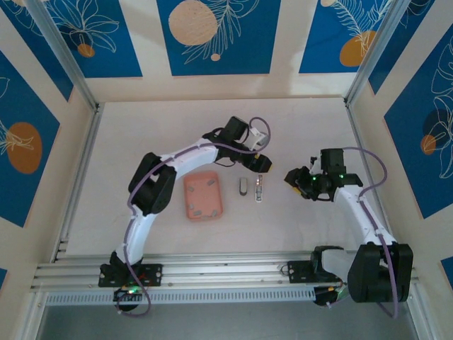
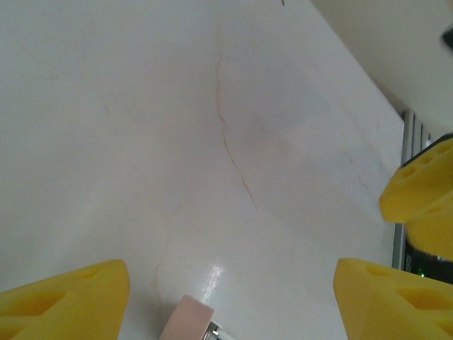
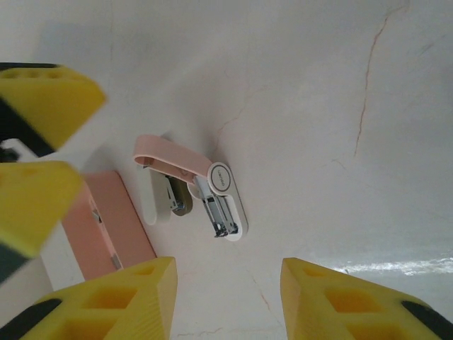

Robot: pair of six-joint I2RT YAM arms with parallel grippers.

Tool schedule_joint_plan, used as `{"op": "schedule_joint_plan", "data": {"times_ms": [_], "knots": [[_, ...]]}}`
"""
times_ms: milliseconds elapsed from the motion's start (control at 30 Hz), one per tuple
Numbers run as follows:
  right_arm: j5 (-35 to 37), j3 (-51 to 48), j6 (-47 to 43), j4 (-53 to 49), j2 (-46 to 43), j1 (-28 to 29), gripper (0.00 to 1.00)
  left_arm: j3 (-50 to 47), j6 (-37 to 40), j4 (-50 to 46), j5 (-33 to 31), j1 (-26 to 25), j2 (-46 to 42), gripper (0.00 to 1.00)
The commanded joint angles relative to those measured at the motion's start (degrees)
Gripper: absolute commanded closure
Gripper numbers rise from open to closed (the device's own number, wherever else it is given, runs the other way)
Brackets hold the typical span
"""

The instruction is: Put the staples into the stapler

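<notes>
Stapler (image 3: 191,188): lying open on table (image 1: 141,134), beside pink tray (image 1: 203,196) (grey staples (image 1: 200,210) inside). Left gripper (image 2: 231,283): jaws wide, empty. Right gripper (image 3: 226,276): jaws parted, empty.

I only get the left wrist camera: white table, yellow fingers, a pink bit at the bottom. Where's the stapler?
Observer: From above, the stapler lies mid-table, just right of the pink tray.
Operator: Is it open?
Observer: Yes. The right wrist view shows its pink top spread away from the metal channel.
Operator: And the staples?
Observer: Tiny grey bits, likely the staples, lie in the tray.
</notes>
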Motion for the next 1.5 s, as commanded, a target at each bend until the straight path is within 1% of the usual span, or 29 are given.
{"op": "schedule_joint_plan", "data": {"times_ms": [0, 133, 333, 500, 700, 900, 967, 1067, 1233, 1367, 1467], "knots": [[-3.6, -1.4, -1.5, -0.8, -1.2, -1.3, 0.56, 4.9, 5.0, -8.8, 2.3, -1.3, 2.8, 0.24], [-4.4, -1.9, -1.7, -0.4, -1.2, -2.0, 0.56, 5.9, 6.8, -11.1, 3.3, -2.0, 3.8, 0.23], [-5.5, -2.7, -1.2, 1.2, -1.1, -2.1, 0.56, 5.6, 11.0, -14.1, 6.8, -3.3, 2.9, 0.23], [-6.0, -3.0, -0.8, 1.9, -0.9, -2.2, 0.56, 3.1, 13.7, -14.6, 6.4, -4.4, 0.4, 0.23], [-7.9, -3.8, 0.2, 4.1, -0.5, -1.1, 0.56, -0.9, 13.8, -13.3, 5.3, -4.9, -2.4, 0.23], [-6.9, -2.5, 1.3, 5.4, 1.9, 2.4, 0.56, -6.7, 11.6, -8.5, 3.5, -4.4, -7.5, 0.22], [-6.2, -1.6, 1.3, 5.7, 3.3, 3.9, 0.58, -9.6, 10.2, -6.3, 1.3, -3.7, -10.1, 0.21], [-5.1, 0.3, 1.7, 6.5, 5.8, 6.9, 0.62, -15.7, 6.4, -0.7, -2.4, -1.7, -14.7, 0.21], [-3.6, 3.4, 2.2, 7.7, 11.8, 12.6, 0.68, -26.6, -0.7, 9.5, -5.7, 2.2, -22.8, 0.21], [-1.1, 4.7, 3.1, 7.5, 16.5, 16.3, 0.69, -32.5, -3.7, 13.3, -5.8, 5.1, -26.9, 0.21], [-0.9, 3.8, 2.7, 7.7, 21.6, 17.3, 0.7, -35.1, -5.0, 14.7, -5.6, 6.8, -28.6, 0.21]]}}
